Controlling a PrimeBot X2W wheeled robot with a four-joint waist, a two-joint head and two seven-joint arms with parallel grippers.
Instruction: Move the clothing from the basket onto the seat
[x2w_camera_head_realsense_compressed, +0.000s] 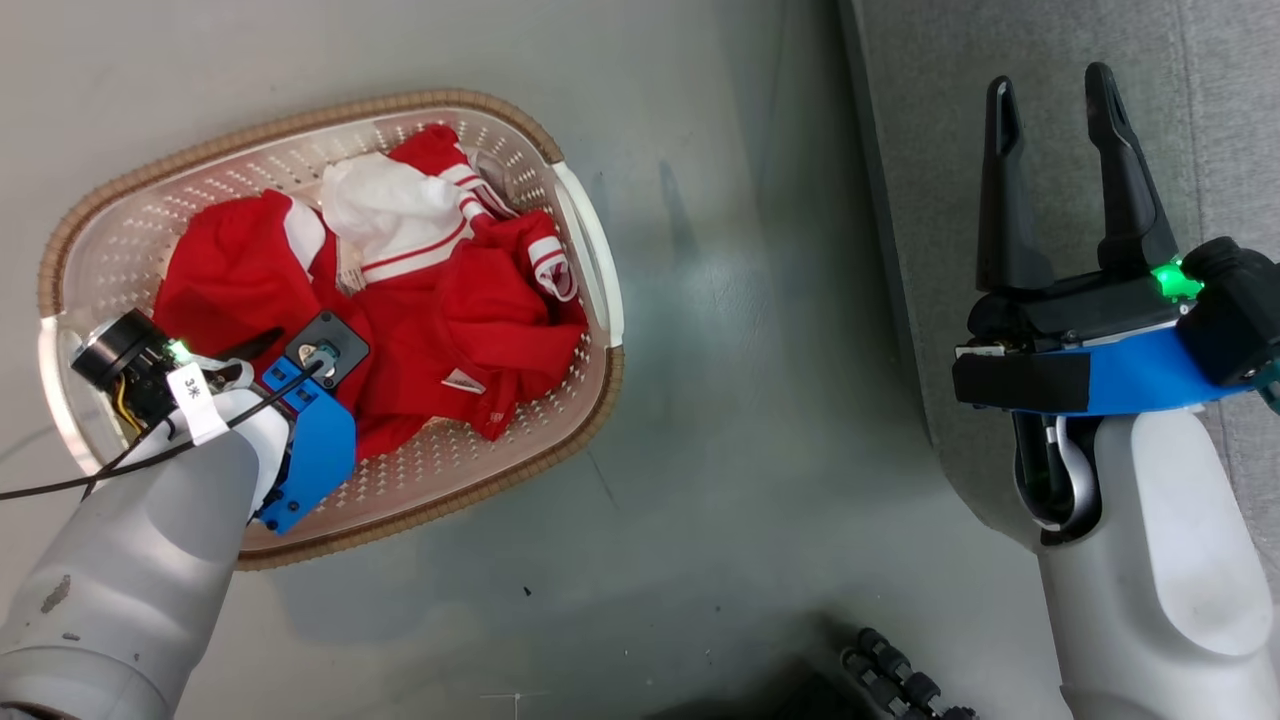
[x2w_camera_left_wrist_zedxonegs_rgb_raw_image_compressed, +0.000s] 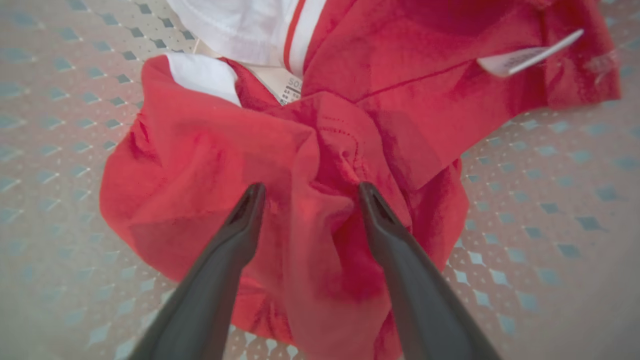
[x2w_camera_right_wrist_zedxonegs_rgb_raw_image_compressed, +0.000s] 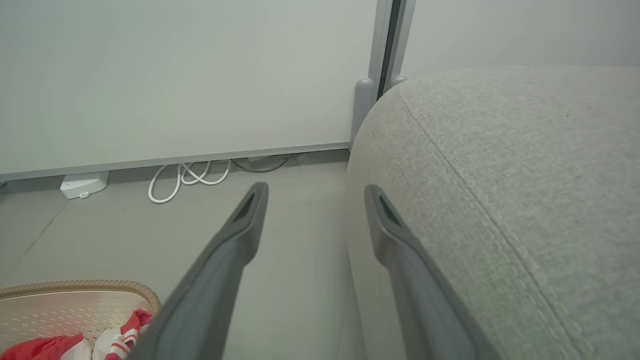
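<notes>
Left wrist view: the left claw (x2w_camera_left_wrist_zedxonegs_rgb_raw_image_compressed: 311, 192) is spread wide with nothing in its hold, its two fingers on either side of a raised fold of the red clothing (x2w_camera_left_wrist_zedxonegs_rgb_raw_image_compressed: 225, 165). Whether the tips touch the cloth I cannot tell. A white tag (x2w_camera_left_wrist_zedxonegs_rgb_raw_image_compressed: 525, 57) sticks out of the heap, and the basket's (x2w_camera_left_wrist_zedxonegs_rgb_raw_image_compressed: 550, 200) perforated floor lies all around it.

The head view adds the whole scene: the left wrist hangs over the basket's (x2w_camera_head_realsense_compressed: 300, 125) near left corner and covers the fingers, and the clothing (x2w_camera_head_realsense_compressed: 470, 310) is bunched inside, red with white panels and striped trim. How many garments there are I cannot tell.

The right claw (x2w_camera_head_realsense_compressed: 1050, 85) is also wide open and empty, above the edge of the grey seat (x2w_camera_head_realsense_compressed: 920, 100), well apart from the basket.

The right wrist view looks along that claw (x2w_camera_right_wrist_zedxonegs_rgb_raw_image_compressed: 316, 189) and shows the seat's (x2w_camera_right_wrist_zedxonegs_rgb_raw_image_compressed: 500, 175) rounded side, bare floor, a wall, a coiled white cable (x2w_camera_right_wrist_zedxonegs_rgb_raw_image_compressed: 185, 175) and a small white box (x2w_camera_right_wrist_zedxonegs_rgb_raw_image_compressed: 84, 184).

One basket, one seat, two claws.
</notes>
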